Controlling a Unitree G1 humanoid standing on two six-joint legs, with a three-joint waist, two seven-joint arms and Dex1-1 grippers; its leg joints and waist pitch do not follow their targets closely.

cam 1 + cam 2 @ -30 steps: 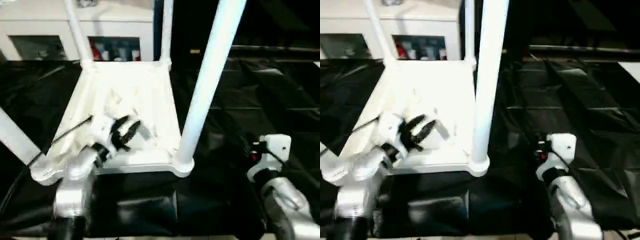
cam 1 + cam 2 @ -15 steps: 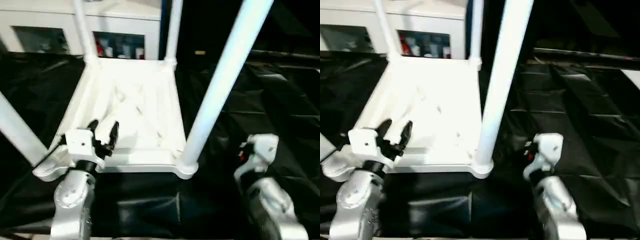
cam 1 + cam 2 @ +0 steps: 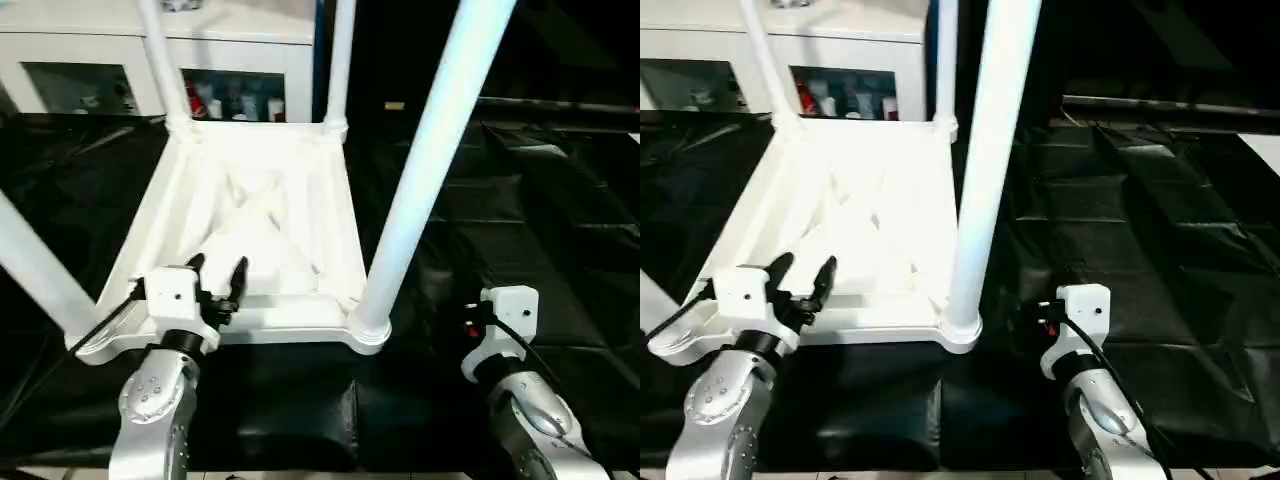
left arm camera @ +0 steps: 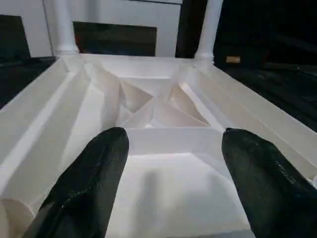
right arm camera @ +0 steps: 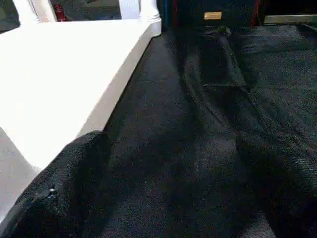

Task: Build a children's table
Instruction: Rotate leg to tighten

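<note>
On the black sheet (image 3: 560, 230) the table top (image 3: 265, 215) lies upside down with four legs (image 3: 430, 170) standing up. From the head camera, the left gripper (image 3: 216, 278) hangs at the near rim, fingers spread, holding nothing. A second ago it reached further in over the top. Bare black sheet lies around the right gripper (image 5: 163, 198).

Left wrist camera: both fingers (image 4: 86, 183) stand apart above the ribbed underside.

Right wrist camera: jaws wide, table edge beside them. A white cabinet (image 3: 230, 50) stands behind.
</note>
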